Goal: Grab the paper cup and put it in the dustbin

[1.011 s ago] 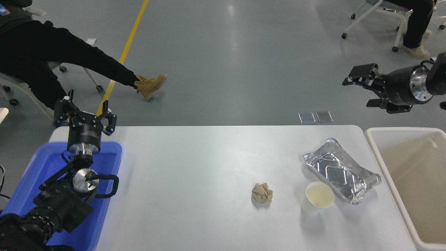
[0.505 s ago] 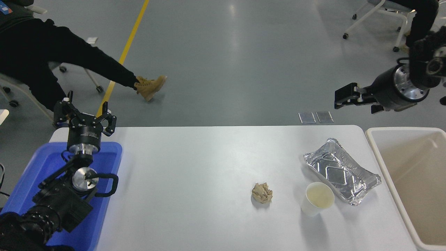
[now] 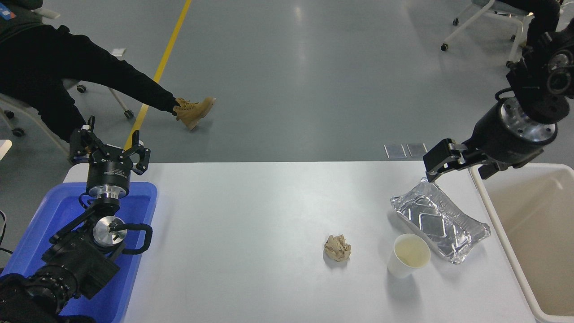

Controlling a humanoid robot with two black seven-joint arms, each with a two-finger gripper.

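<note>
The paper cup (image 3: 409, 255) stands upright near the table's front right, white with a cream inside. Right of the table stands the dustbin (image 3: 497, 220), a large beige bin with a pale rim. My right gripper (image 3: 456, 169) hangs open and holds nothing. It is above the table's far right corner, over the gap between the foil tray and the dustbin and well behind the cup. My left gripper (image 3: 110, 144) is parked open at the far left, over the blue tray.
A shiny foil tray (image 3: 441, 220) lies just behind the cup, almost touching it. A crumpled brown paper ball (image 3: 337, 248) sits left of the cup. A blue tray (image 3: 139, 197) lies under the left arm. A person's legs and chairs are on the floor beyond.
My right arm has moved nearer and to the left, from beyond the table to just over its far right corner. The cup and the left arm have not moved.
</note>
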